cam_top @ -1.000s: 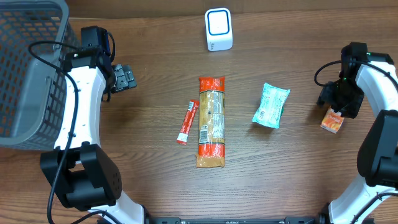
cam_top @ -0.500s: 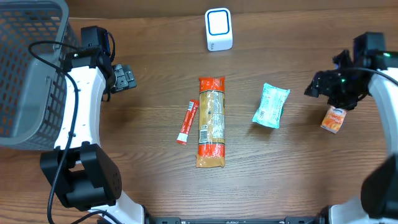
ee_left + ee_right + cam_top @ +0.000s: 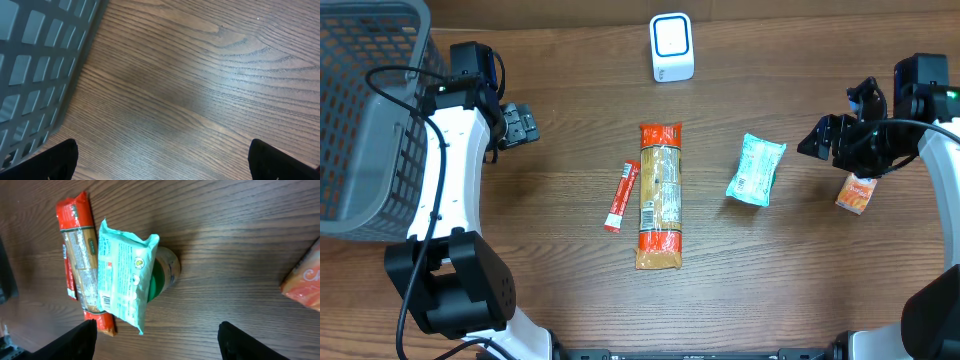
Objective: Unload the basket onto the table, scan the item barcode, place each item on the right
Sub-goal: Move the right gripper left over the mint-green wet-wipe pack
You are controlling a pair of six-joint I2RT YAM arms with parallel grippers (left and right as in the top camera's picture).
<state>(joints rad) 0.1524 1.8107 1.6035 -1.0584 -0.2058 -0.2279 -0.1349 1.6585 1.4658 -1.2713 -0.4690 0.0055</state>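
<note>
Right gripper (image 3: 817,140) above wooden table (image 3: 770,270)

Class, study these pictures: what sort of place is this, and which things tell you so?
Probably a mock shop checkout: a small white box-shaped scanner, a grey plastic mesh basket and a long orange food packet.

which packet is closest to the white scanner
The long orange packet in the middle, one end toward the scanner; the red stick, teal pack and small carton lie farther.

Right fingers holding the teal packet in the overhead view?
No, the teal packet rests propped on a round tub, clear of the right gripper, whose fingers stand open with nothing between them.
</note>
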